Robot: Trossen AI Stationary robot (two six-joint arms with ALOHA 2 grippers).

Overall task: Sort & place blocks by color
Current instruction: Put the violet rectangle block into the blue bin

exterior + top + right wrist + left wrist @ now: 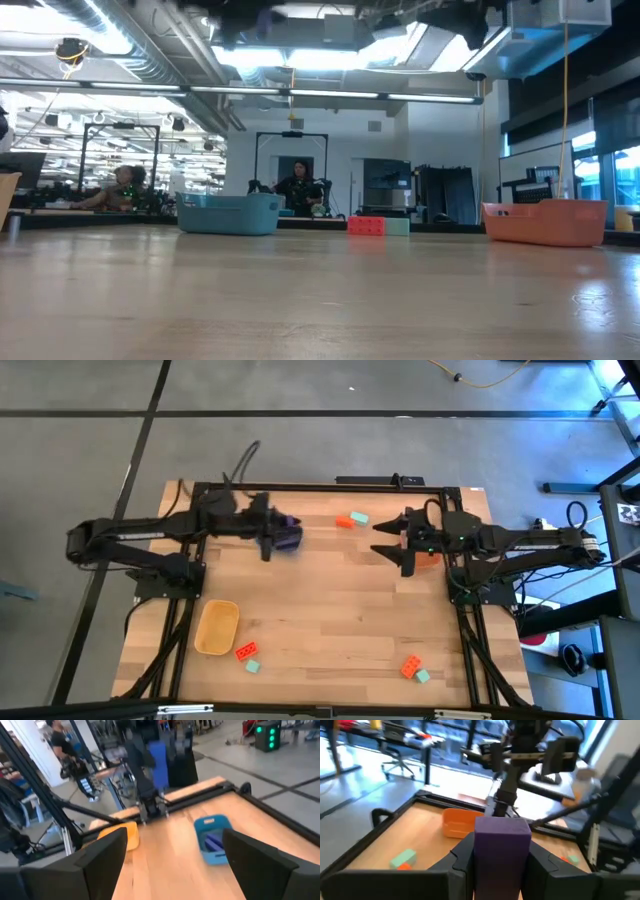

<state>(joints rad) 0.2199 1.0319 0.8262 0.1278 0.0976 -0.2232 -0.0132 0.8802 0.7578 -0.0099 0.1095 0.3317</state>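
My left gripper point(283, 536) is up over the far left of the table, shut on a purple block point(501, 832). The blue tub point(212, 840) on the table holds purple blocks; in the high view it shows only partly under that gripper. My right gripper point(174, 836) faces it from the right, open and holding nothing, above the orange tub point(461, 821). Loose orange-red and mint-green blocks point(248, 654) lie flat on the table at the far middle point(351, 519), near the yellow tub, and at the near right point(413, 668). My left gripper pinches the purple block by two opposite sides point(481, 855) between its two fingers. The fingers are level and point toward the table's right. The block is lifted clear of the table, and its top stands above the fingers.
The yellow tub point(217, 627) lies at the near left. A black frame point(330, 486) runs along the table's far edge and down both sides. Bare wood point(340, 610) lies open in the middle. In the low view, people sit in the room behind the table.
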